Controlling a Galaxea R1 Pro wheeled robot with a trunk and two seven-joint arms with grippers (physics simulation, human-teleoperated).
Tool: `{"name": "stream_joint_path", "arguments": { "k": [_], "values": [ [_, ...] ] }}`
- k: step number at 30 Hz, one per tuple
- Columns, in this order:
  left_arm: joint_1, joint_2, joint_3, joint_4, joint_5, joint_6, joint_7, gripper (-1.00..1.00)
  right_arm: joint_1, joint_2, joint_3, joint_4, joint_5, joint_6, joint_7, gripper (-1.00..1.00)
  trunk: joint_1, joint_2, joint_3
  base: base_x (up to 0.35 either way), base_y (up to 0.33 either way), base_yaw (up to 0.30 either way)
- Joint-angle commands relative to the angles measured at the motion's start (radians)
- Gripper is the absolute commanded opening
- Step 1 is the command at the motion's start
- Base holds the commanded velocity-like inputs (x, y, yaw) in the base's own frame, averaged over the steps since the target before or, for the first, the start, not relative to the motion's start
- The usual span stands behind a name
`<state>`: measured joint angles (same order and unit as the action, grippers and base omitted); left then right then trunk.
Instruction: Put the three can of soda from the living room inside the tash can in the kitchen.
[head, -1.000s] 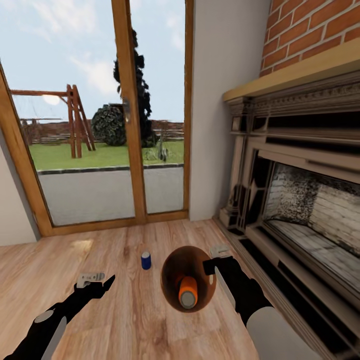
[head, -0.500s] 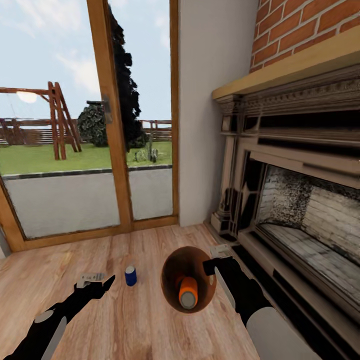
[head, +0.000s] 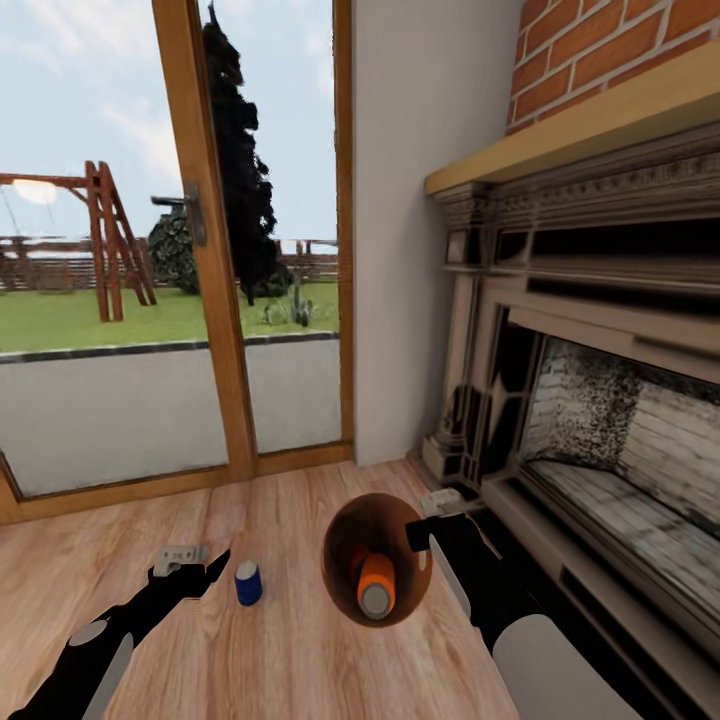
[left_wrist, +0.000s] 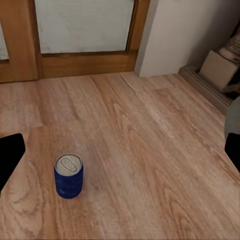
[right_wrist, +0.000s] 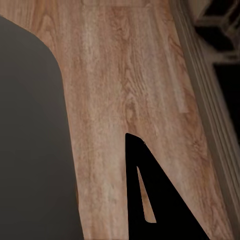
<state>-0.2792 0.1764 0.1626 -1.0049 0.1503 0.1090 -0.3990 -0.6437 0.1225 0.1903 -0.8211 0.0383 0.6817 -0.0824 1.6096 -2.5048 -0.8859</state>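
In the head view my right gripper (head: 428, 520) is shut on the rim of the trash can (head: 327, 560), a round bin with a coppery-brown inside that is tipped toward the camera. An orange can of soda (head: 376, 584) with a silvery top lies inside it. A dark blue can of soda (head: 247, 583) stands upright on the wood floor just right of my left gripper (head: 203, 568), which is open and holds nothing. In the left wrist view the blue can (left_wrist: 69, 176) stands between the spread fingers, nearer one of them. The right wrist view has the bin's grey wall (right_wrist: 30, 150) beside a black finger (right_wrist: 160, 205).
An ornate dark fireplace (head: 600, 400) under a brick wall runs along the right, its hearth step close to my right arm. Wood-framed glass doors (head: 200, 300) and a white wall section (head: 420, 250) stand ahead. Bare wood floor (head: 290, 650) lies in front of me.
The whole view has shifted, so the camera moved forward and to the right. The blue can now stands closer, right beside my left gripper. Both arms and the bin keep their pose.
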Motion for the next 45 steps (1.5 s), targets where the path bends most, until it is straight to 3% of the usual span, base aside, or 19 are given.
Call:
{"name": "stream_joint_path", "arguments": {
  "k": [1,21,45],
  "values": [
    [0.0,0.0,0.0,0.0,0.0,0.0,0.0,1.0,-0.001,0.0,0.0,-0.001,-0.006,-0.001,0.0,-1.0,0.0,0.0,0.0,0.217,0.061,0.0],
    [0.0,0.0,0.0,0.0,0.0,0.0,0.0,1.0,0.003,0.002,0.003,-0.001,-0.006,-0.001,0.001,-1.0,0.0,0.0,0.0,0.242,0.116,0.0],
    [0.0,0.0,0.001,0.0,0.0,-0.012,0.0,1.0,0.004,0.001,0.002,0.0,-0.005,-0.001,0.0,-1.0,0.0,0.0,0.0,0.254,0.006,0.0]
  ]
}}
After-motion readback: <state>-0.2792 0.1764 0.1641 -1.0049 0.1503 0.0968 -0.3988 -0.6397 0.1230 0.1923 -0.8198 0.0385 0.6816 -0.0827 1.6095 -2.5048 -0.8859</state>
